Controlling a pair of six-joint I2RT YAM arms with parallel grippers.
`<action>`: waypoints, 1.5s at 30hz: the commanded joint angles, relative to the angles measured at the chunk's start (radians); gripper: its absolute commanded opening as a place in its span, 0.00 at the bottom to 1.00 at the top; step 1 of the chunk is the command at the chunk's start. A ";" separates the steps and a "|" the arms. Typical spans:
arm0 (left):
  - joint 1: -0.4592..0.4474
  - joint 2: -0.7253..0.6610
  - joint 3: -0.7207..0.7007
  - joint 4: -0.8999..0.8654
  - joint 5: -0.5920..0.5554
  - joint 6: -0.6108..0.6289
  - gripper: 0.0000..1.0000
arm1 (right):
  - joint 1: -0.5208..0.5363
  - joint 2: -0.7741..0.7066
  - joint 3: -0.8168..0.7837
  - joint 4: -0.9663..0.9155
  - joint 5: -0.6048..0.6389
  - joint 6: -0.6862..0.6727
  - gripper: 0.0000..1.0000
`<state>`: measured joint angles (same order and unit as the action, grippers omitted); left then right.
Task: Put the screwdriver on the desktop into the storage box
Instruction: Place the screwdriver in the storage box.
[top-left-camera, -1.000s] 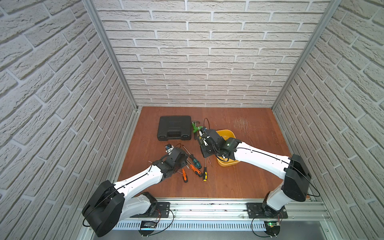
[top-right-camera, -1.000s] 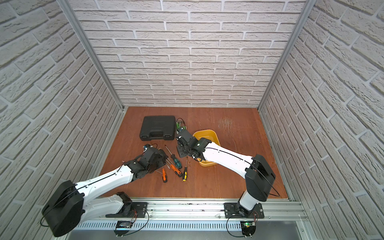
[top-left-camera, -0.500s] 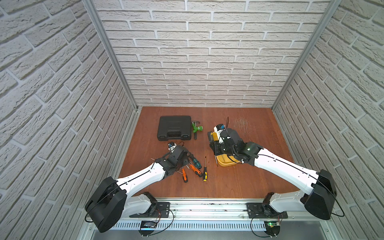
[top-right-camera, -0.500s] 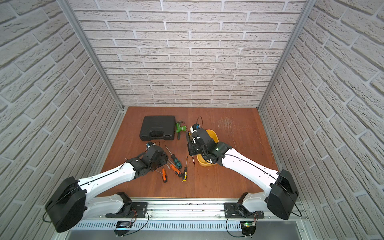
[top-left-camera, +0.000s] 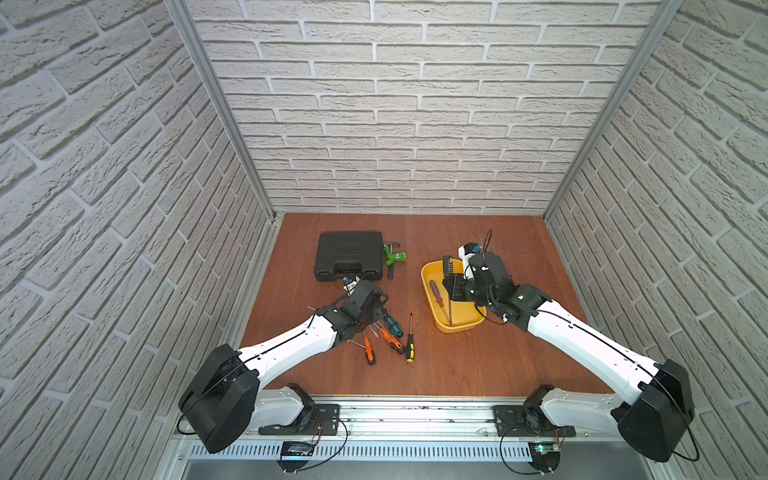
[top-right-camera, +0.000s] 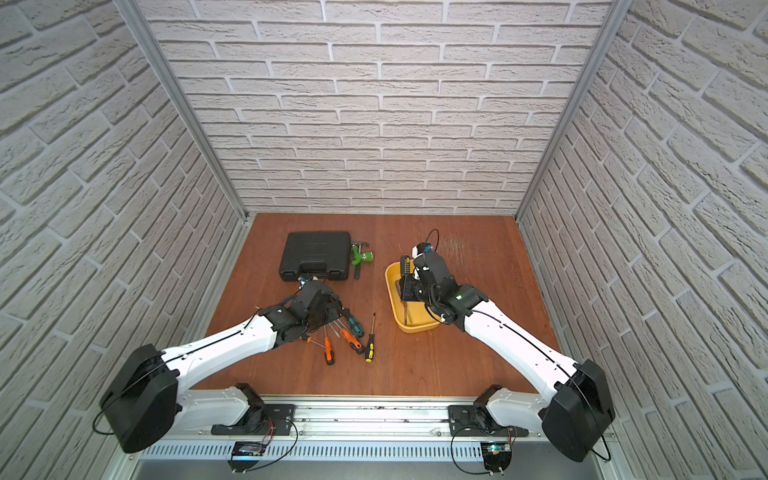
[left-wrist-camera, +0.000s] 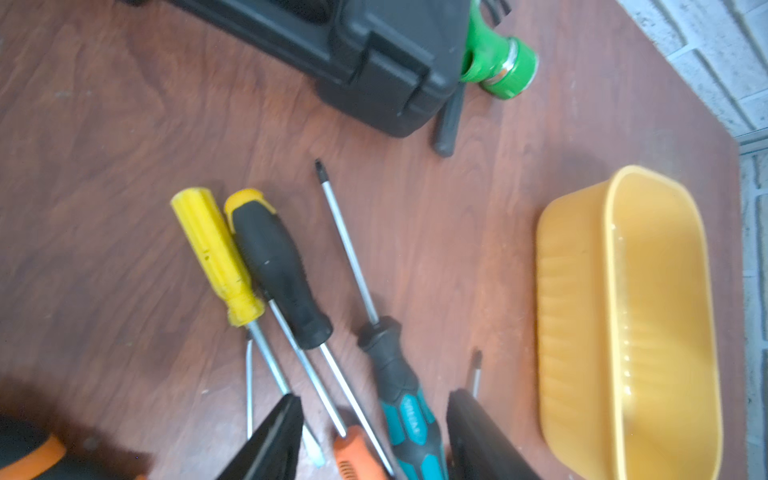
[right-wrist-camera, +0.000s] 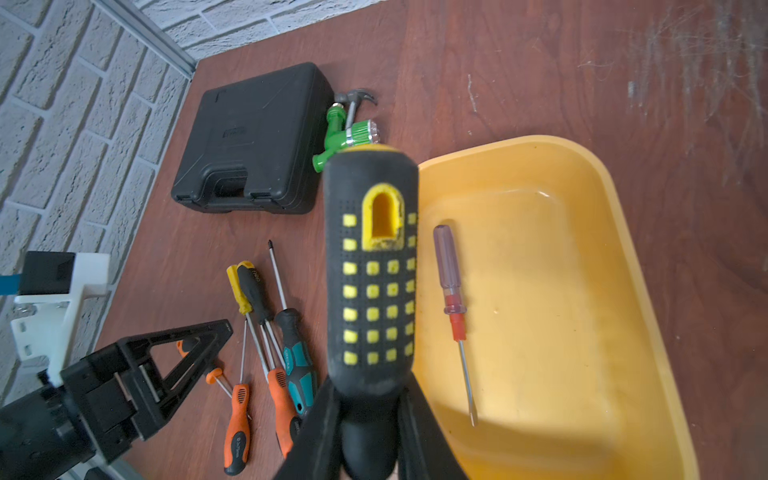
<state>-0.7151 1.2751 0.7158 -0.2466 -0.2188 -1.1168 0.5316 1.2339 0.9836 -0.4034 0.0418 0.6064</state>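
Brick-walled desktop (top-left-camera: 457, 365): right hand (right-wrist-camera: 370, 415) clamps screwdriver (right-wrist-camera: 370, 270) over storage box (right-wrist-camera: 615, 183); left hand (left-wrist-camera: 376, 399) apart.

A black-and-yellow screwdriver (right-wrist-camera: 372, 282) hangs over the yellow storage box (right-wrist-camera: 552, 291), where a small red screwdriver (right-wrist-camera: 451, 291) lies.

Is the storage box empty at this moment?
No: in the right wrist view a slim screwdriver with a clear reddish handle lies flat on the floor of the storage box.
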 joint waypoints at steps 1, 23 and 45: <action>-0.009 0.018 0.020 0.002 0.001 0.026 0.59 | -0.045 -0.013 0.018 -0.039 -0.006 -0.013 0.03; -0.024 -0.039 -0.065 0.084 0.025 0.026 0.55 | -0.130 0.267 0.148 -0.155 0.026 -0.236 0.03; -0.026 -0.047 -0.081 0.083 0.025 0.015 0.55 | -0.108 0.464 0.194 -0.018 0.046 -0.333 0.03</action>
<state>-0.7353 1.2404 0.6453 -0.1864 -0.1928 -1.1007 0.4110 1.6951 1.1507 -0.4671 0.0853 0.2909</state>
